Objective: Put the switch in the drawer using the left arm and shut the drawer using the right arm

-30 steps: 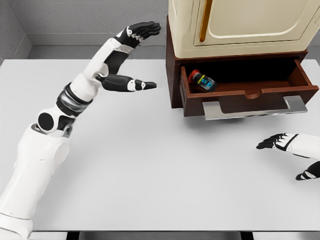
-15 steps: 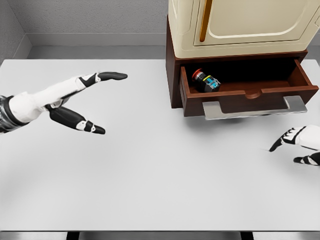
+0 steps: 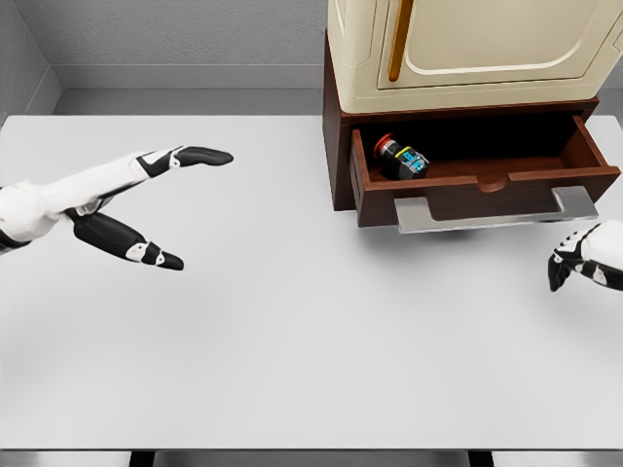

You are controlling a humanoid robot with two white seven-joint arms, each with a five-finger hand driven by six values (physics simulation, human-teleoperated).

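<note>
The switch (image 3: 400,158) lies in the left part of the open drawer (image 3: 484,185), far right on the worktop (image 3: 292,331). The left hand (image 3: 136,209) hovers far left, fingers apart, empty. The right hand (image 3: 584,263) at the right edge looks curled, empty.

One switch (image 3: 401,158), one open drawer (image 3: 484,182), two robot hands, one table (image 3: 292,321)
</note>
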